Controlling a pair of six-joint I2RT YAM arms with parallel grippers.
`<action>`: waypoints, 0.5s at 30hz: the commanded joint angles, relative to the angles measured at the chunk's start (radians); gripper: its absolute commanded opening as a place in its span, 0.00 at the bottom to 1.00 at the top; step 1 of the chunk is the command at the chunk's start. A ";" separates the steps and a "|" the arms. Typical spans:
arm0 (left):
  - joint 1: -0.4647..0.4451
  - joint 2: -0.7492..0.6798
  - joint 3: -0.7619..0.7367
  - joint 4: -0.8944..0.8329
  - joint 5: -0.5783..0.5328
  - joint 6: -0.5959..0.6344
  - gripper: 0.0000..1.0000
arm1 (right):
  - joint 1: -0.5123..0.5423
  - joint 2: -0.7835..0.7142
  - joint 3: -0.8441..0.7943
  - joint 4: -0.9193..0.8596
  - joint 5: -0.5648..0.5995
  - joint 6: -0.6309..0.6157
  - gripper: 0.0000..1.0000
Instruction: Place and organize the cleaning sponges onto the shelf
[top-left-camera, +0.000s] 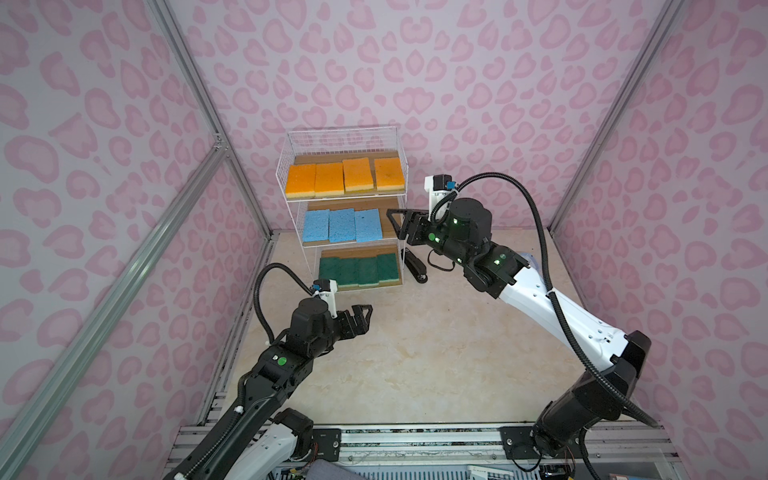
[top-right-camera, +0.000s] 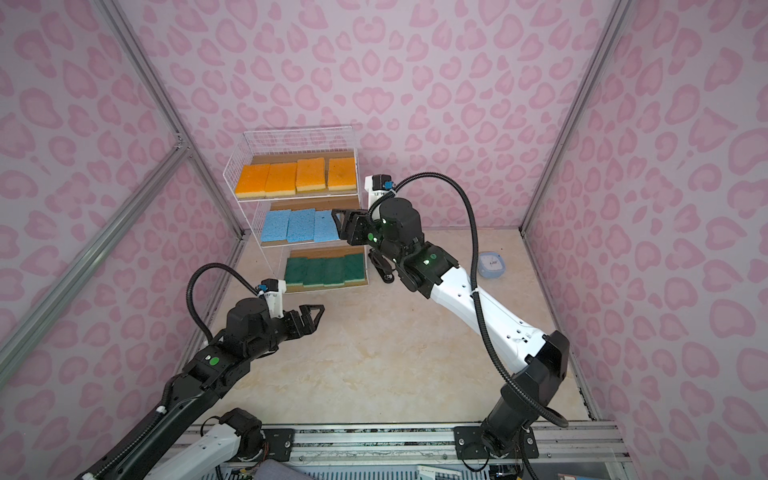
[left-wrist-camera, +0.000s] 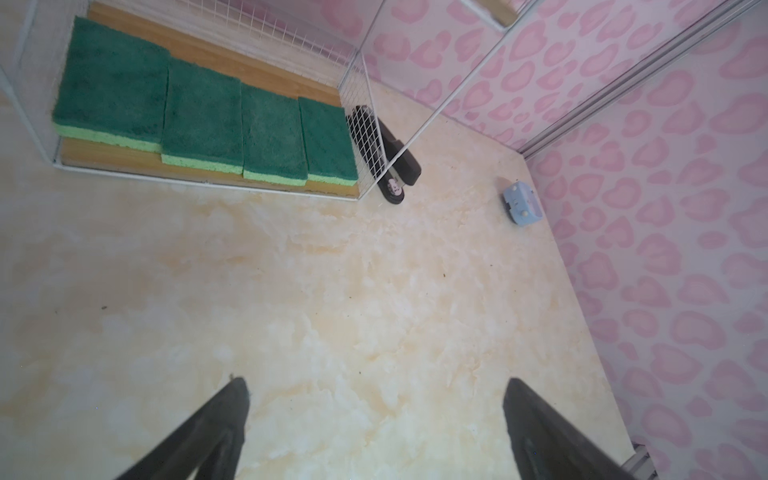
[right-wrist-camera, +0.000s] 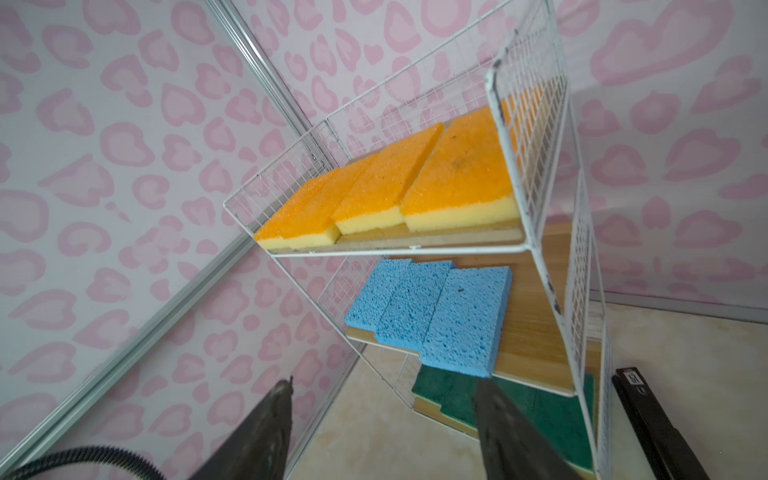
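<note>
White wire shelf (top-left-camera: 340, 139) with wooden boards at twelve o'clock: flat orange sponges (top-left-camera: 345, 176) top, porous blue sponges (top-left-camera: 341, 224) middle, dark green sponges (top-left-camera: 357, 270) bottom (left wrist view catches only these). Spread and empty: right gripper (top-left-camera: 392, 219), three o'clock of blue, and left gripper (top-left-camera: 365, 313).

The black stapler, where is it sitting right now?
In a top view, the black stapler lies on the table just right of the shelf, by its bottom tier, next to the green sponges.

There are four orange sponges (top-left-camera: 345, 176), three blue sponges (top-left-camera: 341, 225) and four green sponges (top-left-camera: 359, 272) (that makes eleven sponges). There is one shelf (top-left-camera: 340, 137) with three boards (right-wrist-camera: 536, 332). There is one black stapler (top-left-camera: 415, 268) and one little blue case (top-right-camera: 491, 264).
</note>
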 joint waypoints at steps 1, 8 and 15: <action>0.000 0.066 0.033 0.078 -0.013 0.054 0.97 | -0.023 -0.085 -0.139 0.059 -0.004 -0.032 0.72; 0.000 0.144 0.066 0.159 -0.074 0.099 0.97 | -0.196 -0.359 -0.541 0.126 -0.076 -0.021 0.78; 0.000 0.132 0.093 0.071 -0.269 0.092 0.97 | -0.347 -0.565 -0.817 0.097 0.018 -0.111 0.98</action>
